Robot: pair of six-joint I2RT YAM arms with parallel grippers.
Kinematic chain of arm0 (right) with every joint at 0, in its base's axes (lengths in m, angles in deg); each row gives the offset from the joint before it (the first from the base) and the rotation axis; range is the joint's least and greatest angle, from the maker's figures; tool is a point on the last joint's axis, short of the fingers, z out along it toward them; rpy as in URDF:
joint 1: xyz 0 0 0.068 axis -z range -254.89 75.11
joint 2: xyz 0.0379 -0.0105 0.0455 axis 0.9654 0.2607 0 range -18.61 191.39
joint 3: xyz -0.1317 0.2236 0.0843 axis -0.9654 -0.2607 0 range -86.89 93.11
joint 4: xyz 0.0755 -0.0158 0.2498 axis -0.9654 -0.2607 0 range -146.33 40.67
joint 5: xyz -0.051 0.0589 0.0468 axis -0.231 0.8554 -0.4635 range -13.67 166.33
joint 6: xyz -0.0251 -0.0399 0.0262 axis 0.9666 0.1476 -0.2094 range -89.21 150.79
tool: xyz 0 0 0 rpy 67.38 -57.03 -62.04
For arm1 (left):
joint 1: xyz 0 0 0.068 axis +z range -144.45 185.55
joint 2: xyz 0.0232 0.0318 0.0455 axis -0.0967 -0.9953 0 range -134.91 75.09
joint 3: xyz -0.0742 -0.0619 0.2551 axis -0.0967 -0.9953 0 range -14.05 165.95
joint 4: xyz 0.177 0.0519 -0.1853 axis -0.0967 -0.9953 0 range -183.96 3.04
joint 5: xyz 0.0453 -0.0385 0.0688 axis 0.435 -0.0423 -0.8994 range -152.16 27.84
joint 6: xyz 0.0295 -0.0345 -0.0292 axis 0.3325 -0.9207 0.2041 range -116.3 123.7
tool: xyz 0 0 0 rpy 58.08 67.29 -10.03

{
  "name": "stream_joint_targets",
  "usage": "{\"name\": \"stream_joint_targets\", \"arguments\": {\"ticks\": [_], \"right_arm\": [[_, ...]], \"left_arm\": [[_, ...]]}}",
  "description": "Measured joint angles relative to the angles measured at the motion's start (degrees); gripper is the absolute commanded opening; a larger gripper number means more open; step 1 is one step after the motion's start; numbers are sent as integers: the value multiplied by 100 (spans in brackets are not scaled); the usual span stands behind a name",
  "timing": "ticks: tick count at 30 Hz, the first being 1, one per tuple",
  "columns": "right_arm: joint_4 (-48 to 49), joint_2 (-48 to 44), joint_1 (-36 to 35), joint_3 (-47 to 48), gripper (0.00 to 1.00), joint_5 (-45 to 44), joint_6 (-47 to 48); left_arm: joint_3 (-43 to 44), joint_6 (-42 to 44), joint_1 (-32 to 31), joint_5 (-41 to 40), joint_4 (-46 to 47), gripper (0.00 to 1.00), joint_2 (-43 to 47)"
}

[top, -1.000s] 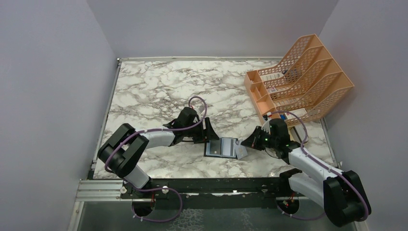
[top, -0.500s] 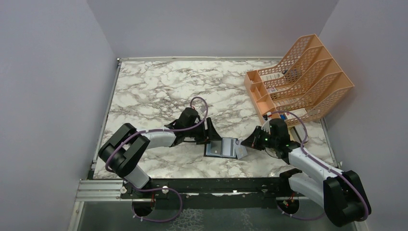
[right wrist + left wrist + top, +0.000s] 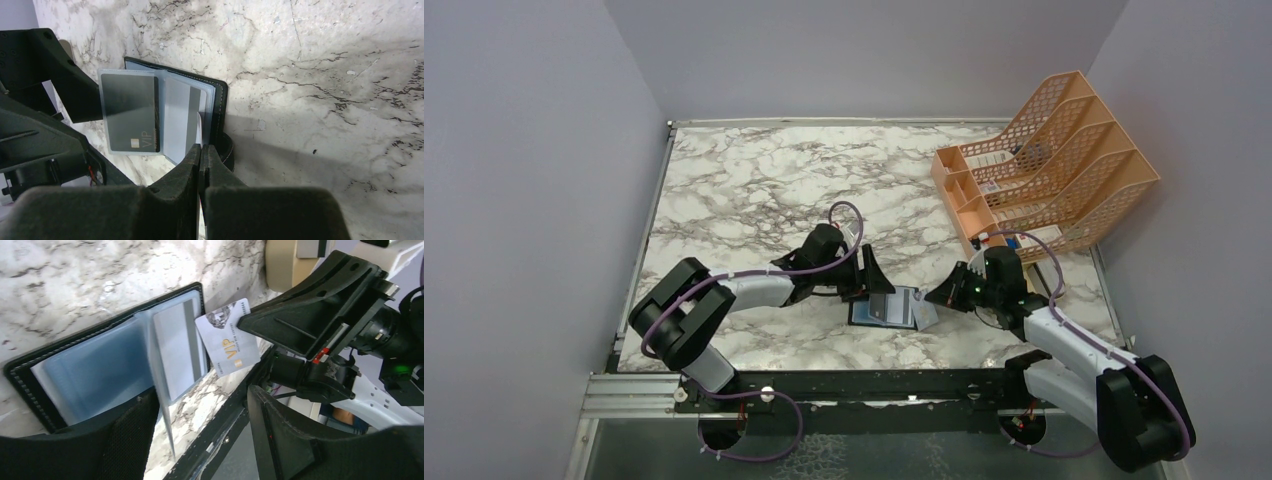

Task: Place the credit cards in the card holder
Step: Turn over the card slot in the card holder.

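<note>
The card holder lies open on the marble near the front edge, its clear sleeves showing. In the left wrist view the card holder has one sleeve leaf standing up between my open left fingers. My left gripper is over its left part, holding nothing. My right gripper is shut on a whitish VIP credit card, held tilted at the holder's right edge. In the right wrist view the shut gripper points at the holder, where a dark VIP card sits in a sleeve.
An orange mesh file rack with white boxes stands at the back right. The table's black front rail runs just below the holder. A tan object shows beyond the right gripper.
My left gripper has moved right, over the holder's left part, and a sleeve leaf now stands between its fingers. The right arm and its card have not moved.
</note>
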Motion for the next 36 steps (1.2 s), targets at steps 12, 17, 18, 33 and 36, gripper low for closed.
{"name": "stream_joint_targets", "arguments": {"ticks": [12,17,18,33,36], "right_arm": [[-579,-782,0,313,1,-715,138],[-935,-1401,0,518,1,-1198,149],[-988,-1508,0,533,1,-1263,149],[-282,-1329,0,166,1,-361,-76],[-48,-1084,0,85,1,-133,-164]], "left_arm": [[413,-136,-435,61,129,67,-22],[437,-140,-514,61,192,66,-146],[437,-140,-514,59,192,66,-164],[437,586,-236,-501,-925,23,144],[442,879,-87,-732,-1360,2,361]]}}
